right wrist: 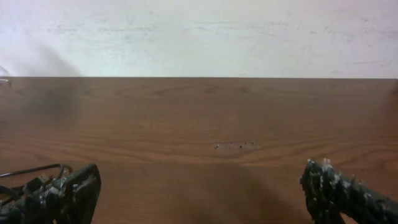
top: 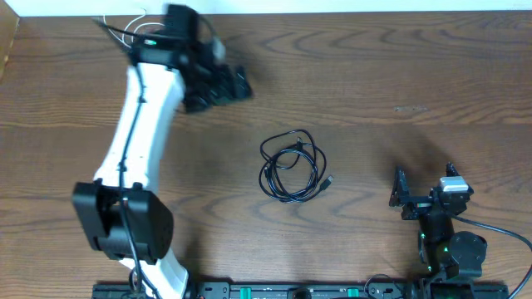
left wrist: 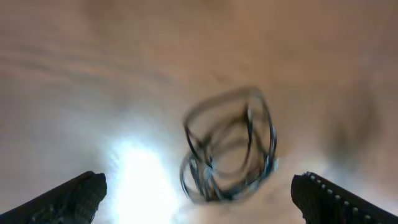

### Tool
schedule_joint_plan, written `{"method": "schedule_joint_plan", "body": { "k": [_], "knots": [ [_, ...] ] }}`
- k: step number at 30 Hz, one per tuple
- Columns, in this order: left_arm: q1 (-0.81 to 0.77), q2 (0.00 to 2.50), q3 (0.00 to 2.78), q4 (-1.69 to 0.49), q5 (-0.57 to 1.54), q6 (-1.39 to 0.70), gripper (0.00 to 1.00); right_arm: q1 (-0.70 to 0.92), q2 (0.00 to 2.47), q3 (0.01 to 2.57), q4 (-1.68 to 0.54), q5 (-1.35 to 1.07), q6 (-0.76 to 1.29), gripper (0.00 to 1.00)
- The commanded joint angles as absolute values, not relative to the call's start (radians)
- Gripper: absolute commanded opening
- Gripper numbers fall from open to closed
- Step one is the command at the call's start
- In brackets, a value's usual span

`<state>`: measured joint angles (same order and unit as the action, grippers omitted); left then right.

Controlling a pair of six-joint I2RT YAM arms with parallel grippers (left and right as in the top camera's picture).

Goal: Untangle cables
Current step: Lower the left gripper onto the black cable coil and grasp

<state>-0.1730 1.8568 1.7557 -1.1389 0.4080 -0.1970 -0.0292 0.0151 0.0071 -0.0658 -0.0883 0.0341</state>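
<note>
Overhead: the black cable tangle [top: 291,166] lies in a loose coil on the wooden surface [top: 399,91]. It is ahead of the left end effector [top: 233,83] and well apart from it, and off to the left of the right end effector [top: 424,189]. Both end effectors have their fingers spread apart and hold nothing. One plug [top: 328,181] pokes out of the coil on the side nearest the right end effector. Thin white strands [top: 125,25] show behind the left end effector; I cannot tell whether they are a cable.

Left wrist: this view is blurred. The tangle [left wrist: 227,146] sits ahead of the left end effector [left wrist: 198,206], centred between its wide-set fingers [left wrist: 68,199], not touching.

Right wrist: the right end effector [right wrist: 202,193] faces bare surface [right wrist: 236,112] with nothing between its fingers.

The cables look light, limp and thin, so pulling one loop would likely drag the rest. The free plug, the stiffest part, seems the best place to take hold.
</note>
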Motion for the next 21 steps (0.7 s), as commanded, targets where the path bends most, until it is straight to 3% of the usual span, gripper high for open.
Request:
{"method": "schedule_joint_plan", "body": {
  "k": [1,8,12,21],
  "knots": [
    [-0.250,1.868,1.680,-1.168,0.396,-0.150,1.00,-0.025,0.012,0.006,-0.070,-0.081,0.036,0.99],
    [-0.379,1.868,1.512,-1.148,0.396,-0.081,0.99,-0.025,0.012,0.006,-0.070,-0.081,0.036,0.99],
    [-0.447,1.868,1.465,-1.130,0.397,-0.028,0.92,-0.025,0.012,0.006,-0.070,-0.081,0.036,0.99],
    [-0.609,1.869,1.457,-1.042,0.301,0.034,0.92,-0.025,0.012,0.006,-0.070,-0.081,0.036,0.99]
  ]
}}
